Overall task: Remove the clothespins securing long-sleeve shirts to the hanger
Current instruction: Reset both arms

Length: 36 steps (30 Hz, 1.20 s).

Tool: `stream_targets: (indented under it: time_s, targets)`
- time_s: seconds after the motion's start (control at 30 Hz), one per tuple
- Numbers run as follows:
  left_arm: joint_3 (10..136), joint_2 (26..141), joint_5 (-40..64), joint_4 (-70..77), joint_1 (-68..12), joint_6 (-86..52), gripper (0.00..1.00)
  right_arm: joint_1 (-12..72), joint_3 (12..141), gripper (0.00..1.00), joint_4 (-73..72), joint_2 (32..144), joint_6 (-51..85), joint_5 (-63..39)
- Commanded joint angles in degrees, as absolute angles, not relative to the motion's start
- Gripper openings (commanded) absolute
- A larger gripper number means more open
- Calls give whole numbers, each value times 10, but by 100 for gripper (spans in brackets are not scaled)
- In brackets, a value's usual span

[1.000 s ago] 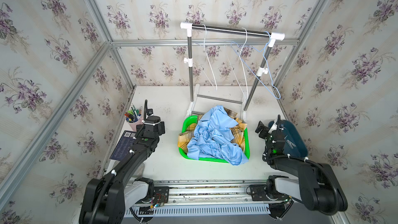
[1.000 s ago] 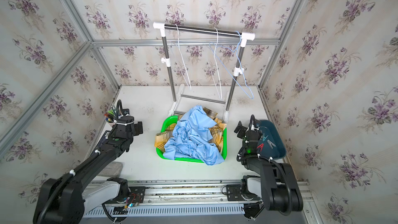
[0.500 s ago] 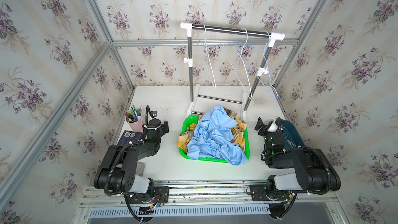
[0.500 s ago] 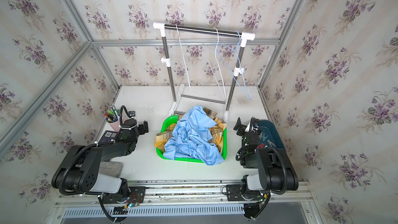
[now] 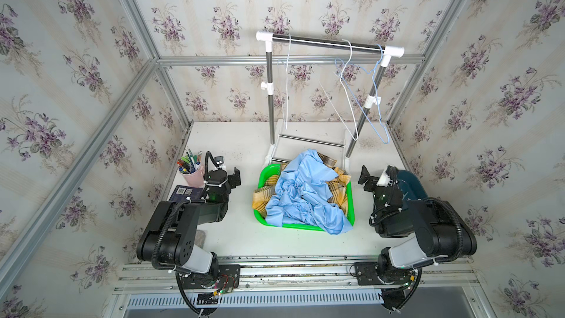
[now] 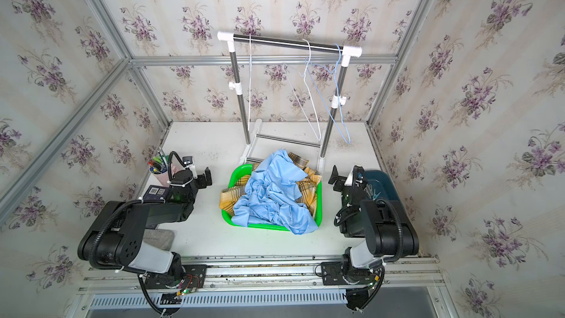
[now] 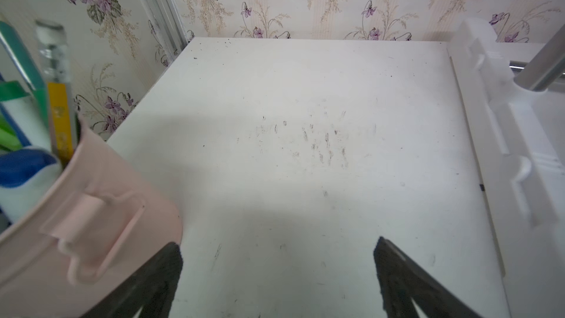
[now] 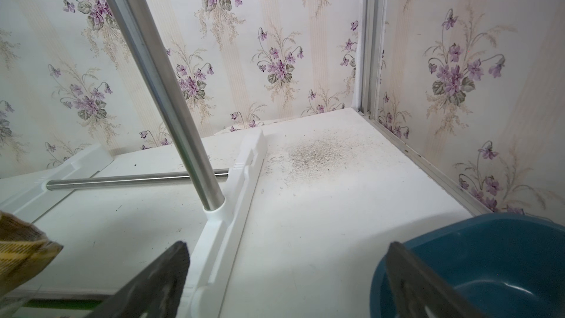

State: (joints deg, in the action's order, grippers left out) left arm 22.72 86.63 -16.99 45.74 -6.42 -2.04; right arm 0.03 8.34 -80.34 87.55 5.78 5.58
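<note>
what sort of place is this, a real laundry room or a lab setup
Most likely a robot test cell dressed as a laundry corner: floral wallpaper panels set in an aluminium frame, a left arm and right arm on a rail, and a small clothes rack with bare wire hangers.

Light blue shirt (image 5: 301, 191): crumpled atop green basket (image 5: 301, 226), spilling over near rim.
Plaid shirt (image 5: 337, 185): yellow-brown, bunched underneath, inside basket.
Clothespins (image 6: 370, 191): pale, in tub (image 6: 385, 178) beside basket.

Left pincer (image 7: 276, 244) and right pincer (image 8: 289, 244) now on arms (image 5: 189, 215) in a tight fold, elbows high
</note>
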Motion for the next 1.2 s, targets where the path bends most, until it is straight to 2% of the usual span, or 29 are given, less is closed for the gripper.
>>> stream_targets:
  time_s: [0.0, 0.17, 0.2, 0.23, 0.33, 0.53, 0.83, 1.07, 1.17]
  targets:
    - [231, 869, -170, 458, -64, -14, 99, 1, 99, 100, -792, 882, 39, 32]
    - [231, 867, -170, 458, -64, -14, 99, 1, 96, 100, -791, 878, 41, 35]
    - [234, 869, -151, 456, -66, -2, 99, 1, 97, 100, -788, 877, 41, 36]
    - [245, 872, -82, 439, -66, 28, 99, 1, 97, 100, -790, 879, 42, 35]
    - [246, 869, -46, 432, -57, 27, 99, 1, 108, 100, -775, 882, 21, -21]
    - [229, 865, -110, 458, -46, -13, 99, -3, 111, 100, -767, 882, 16, -45]
    - [230, 866, -123, 458, -53, -9, 99, 0, 115, 100, -759, 880, 10, -46]
    - [241, 871, -144, 445, -67, 2, 99, 0, 74, 100, -833, 878, 0, -72]
    - [240, 869, -146, 445, -68, 2, 99, 0, 111, 100, -775, 882, -8, -94]
